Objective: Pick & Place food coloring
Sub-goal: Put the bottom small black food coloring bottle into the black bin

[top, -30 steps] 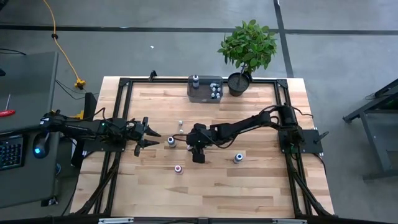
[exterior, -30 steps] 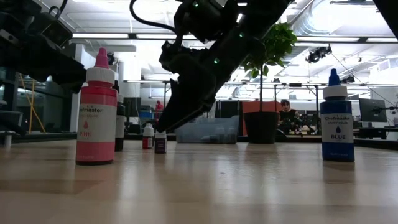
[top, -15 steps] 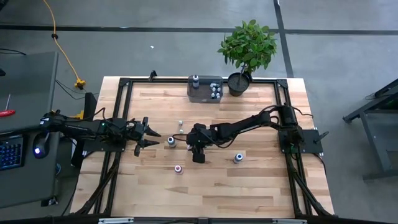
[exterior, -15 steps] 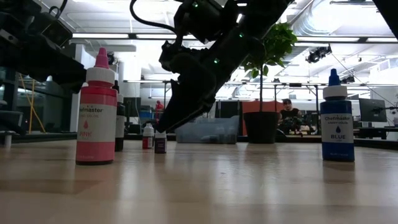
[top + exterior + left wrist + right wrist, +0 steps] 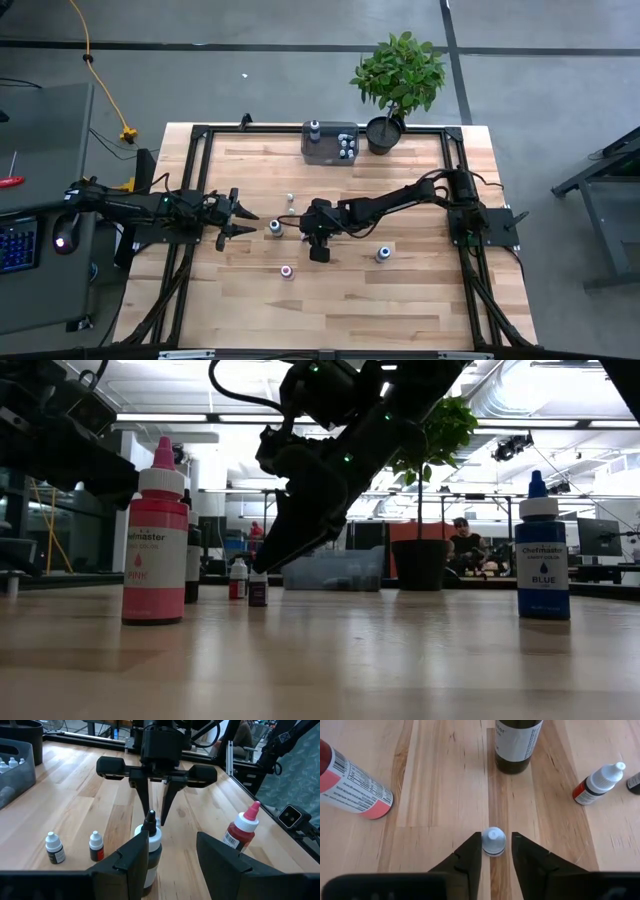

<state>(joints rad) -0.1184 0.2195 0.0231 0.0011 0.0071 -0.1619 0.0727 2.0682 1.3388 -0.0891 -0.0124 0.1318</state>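
A tiny food coloring bottle (image 5: 493, 841) with a white cap stands upright on the wooden table. My right gripper (image 5: 496, 838) is open and reaches in from the table's right, slanting down, with one finger on each side of the cap. In the high view this gripper (image 5: 301, 226) is at mid-table. My left gripper (image 5: 175, 862) waits open to the left. A dark bottle (image 5: 150, 847) with a white collar stands just beyond its fingers. More food coloring stands around: a pink bottle (image 5: 155, 545), a blue bottle (image 5: 541, 555) and two small bottles (image 5: 52, 848). My right gripper straddles the tiny bottle's white cap (image 5: 490, 836), slanting down from the table's right. One finger (image 5: 473, 849) lies right against the cap's side; I cannot tell whether it touches. The other finger (image 5: 522, 851) stands a small gap away. The bottle stands upright on the table.
A grey tray (image 5: 322, 150) holding several small bottles sits at the far edge, with a potted plant (image 5: 398, 75) to its right. The pink bottle (image 5: 287, 271) and the blue bottle (image 5: 383, 254) stand nearer the front edge. A black frame (image 5: 200, 135) borders the table.
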